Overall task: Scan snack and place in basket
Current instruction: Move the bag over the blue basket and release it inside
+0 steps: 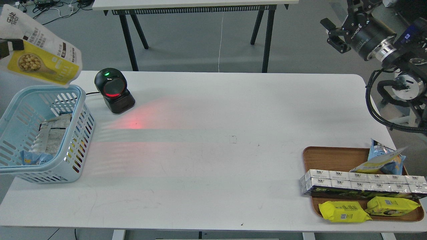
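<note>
The snack (40,56), a yellow and white-grey pouch with round beige balls pictured on it, hangs tilted in the air at the far left, above the far rim of the light blue basket (81,110). My left gripper (9,48) is almost out of view at the left edge. Only a dark fingertip (13,44) shows, clamped on the pouch's left side. My right gripper (334,33) is raised at the top right, beyond the table, open and empty.
A black barcode scanner (113,90) with a red window stands right of the basket and casts red light on the white table (213,150). The basket holds a few packs (50,136). A brown wooden tray (333,156) at the front right holds boxes and snack bags.
</note>
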Controlling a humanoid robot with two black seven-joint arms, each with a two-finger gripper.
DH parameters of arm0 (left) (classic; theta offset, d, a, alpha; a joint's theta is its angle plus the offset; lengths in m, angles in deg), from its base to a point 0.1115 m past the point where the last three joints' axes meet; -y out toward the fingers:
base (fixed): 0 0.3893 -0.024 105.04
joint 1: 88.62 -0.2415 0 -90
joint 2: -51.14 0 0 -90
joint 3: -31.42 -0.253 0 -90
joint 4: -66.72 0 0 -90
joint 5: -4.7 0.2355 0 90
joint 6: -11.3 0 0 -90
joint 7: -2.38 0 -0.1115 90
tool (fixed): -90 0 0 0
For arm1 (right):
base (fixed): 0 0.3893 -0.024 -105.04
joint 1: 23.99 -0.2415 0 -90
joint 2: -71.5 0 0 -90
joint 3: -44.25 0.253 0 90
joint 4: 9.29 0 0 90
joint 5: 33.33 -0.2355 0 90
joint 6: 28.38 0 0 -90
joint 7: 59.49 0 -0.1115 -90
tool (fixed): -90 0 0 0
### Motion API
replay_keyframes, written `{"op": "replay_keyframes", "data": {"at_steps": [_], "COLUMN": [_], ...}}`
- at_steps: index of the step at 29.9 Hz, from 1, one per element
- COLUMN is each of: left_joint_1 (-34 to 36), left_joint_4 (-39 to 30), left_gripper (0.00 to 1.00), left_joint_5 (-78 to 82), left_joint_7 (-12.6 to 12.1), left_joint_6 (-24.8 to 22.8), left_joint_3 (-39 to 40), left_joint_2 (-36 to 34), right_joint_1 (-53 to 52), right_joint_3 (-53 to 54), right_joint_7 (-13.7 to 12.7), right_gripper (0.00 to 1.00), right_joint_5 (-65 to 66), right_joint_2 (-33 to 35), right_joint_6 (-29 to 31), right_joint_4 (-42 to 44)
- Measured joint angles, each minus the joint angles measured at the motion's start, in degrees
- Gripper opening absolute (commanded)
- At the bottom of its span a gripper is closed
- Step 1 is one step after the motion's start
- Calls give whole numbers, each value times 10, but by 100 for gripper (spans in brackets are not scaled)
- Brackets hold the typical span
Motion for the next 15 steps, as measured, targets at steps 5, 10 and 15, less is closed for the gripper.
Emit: {"op": "replay_keyframes", "data": {"at_steps": [5,10,15], "left_joint_1": [-26,-61,-110], "left_joint_4": [-4,-3,19], "left_gripper": [0,0,0], "left_joint_5": [1,1,6], "left_joint_7": [0,0,0], "left_joint_6": [0,3,6], "left_joint_3": [-7,-9,-9], "left_joint_2": [-21,-14,23], "right_joint_1": [0,-2,-3], "right_joint_3": [0,0,0], "right_joint_7": [0,0,0], "right_gripper": [98,98,98], "right_joint_5": [0,0,-1], "right_joint_2": [-3,-3,1], "right_joint_6": [0,0,0], "right_joint_4": [-1,-2,-4]}}
